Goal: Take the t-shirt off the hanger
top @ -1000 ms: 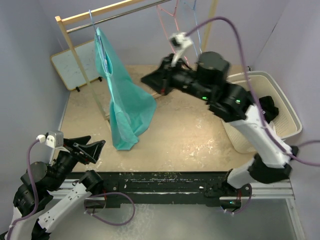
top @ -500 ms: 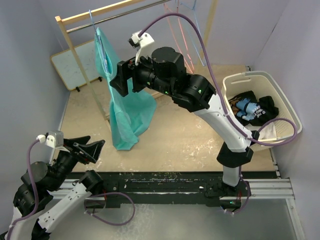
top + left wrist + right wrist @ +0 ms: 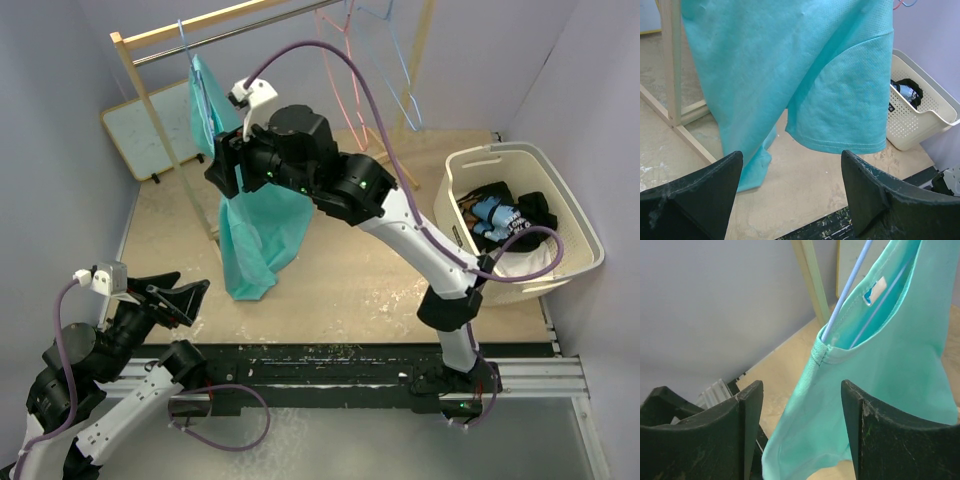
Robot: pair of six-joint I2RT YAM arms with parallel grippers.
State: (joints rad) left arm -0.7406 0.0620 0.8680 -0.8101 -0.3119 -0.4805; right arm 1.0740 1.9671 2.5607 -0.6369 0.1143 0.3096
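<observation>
A teal t-shirt (image 3: 252,225) hangs on a light-blue hanger (image 3: 200,95) from the wooden rail (image 3: 210,22) at the back left. My right gripper (image 3: 226,168) is open and reaches over the shirt's upper part. In the right wrist view the collar (image 3: 826,352) and a blue hanger wire (image 3: 847,290) lie just ahead of the open gripper (image 3: 801,405), apart from the fingers. My left gripper (image 3: 185,297) is open and empty, low at the near left. In the left wrist view the shirt hem (image 3: 835,145) hangs ahead of the open gripper (image 3: 790,175).
A white laundry basket (image 3: 575,215) with dark clothes stands at the right, also in the left wrist view (image 3: 927,117). Empty pink and blue hangers (image 3: 345,60) hang on the rail at the back. A whiteboard (image 3: 150,125) leans at the back left. The rack's wooden post (image 3: 672,60) stands beside the shirt.
My right arm has moved a short way left to the hanging shirt, and its gripper now sits at the shirt's top. The left arm has not moved.
</observation>
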